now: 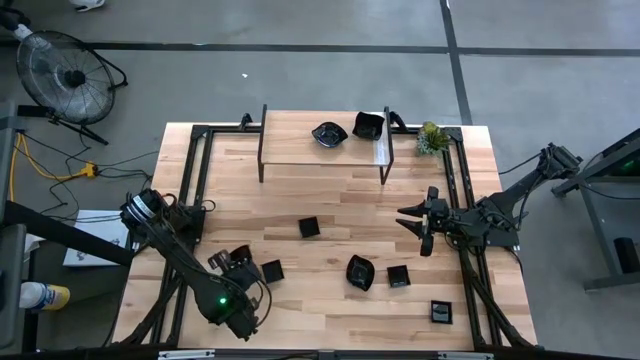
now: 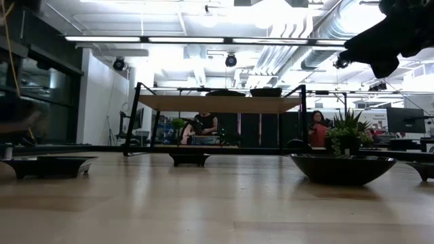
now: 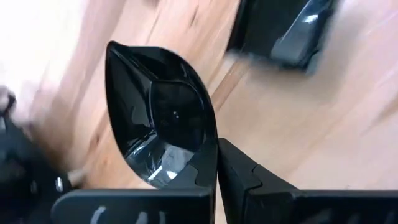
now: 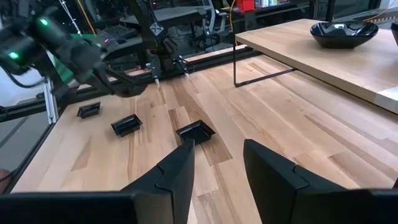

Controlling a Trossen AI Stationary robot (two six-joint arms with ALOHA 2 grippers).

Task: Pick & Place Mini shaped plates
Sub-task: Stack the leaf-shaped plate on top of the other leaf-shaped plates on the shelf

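Observation:
My left gripper (image 1: 240,262) is near the table's near-left corner, shut on a glossy black leaf-shaped mini plate (image 3: 165,112). A square plate (image 1: 272,270) sits flat just right of it. More black plates rest flat on the wood: one mid-table (image 1: 309,227), a wavy one (image 1: 360,272), a square one (image 1: 398,276) and one near the right corner (image 1: 441,311). Two plates (image 1: 329,134) (image 1: 368,125) stand on the raised shelf. My right gripper (image 1: 415,222) hangs open above the table's right side, touching nothing. My left gripper pinches the leaf-shaped plate's rim (image 3: 213,144) at its broad end between the two fingers (image 3: 249,180). One finger is on the inner side of the rim, the other outside. The pointed end (image 3: 113,48) sticks out away from the gripper.
A wooden shelf (image 1: 322,150) on black legs stands along the far edge, with a small green plant (image 1: 431,138) to its right. A black frame (image 1: 195,180) borders the table. Bare wood lies between the shelf and the plates. People sit in the room behind (image 2: 317,129).

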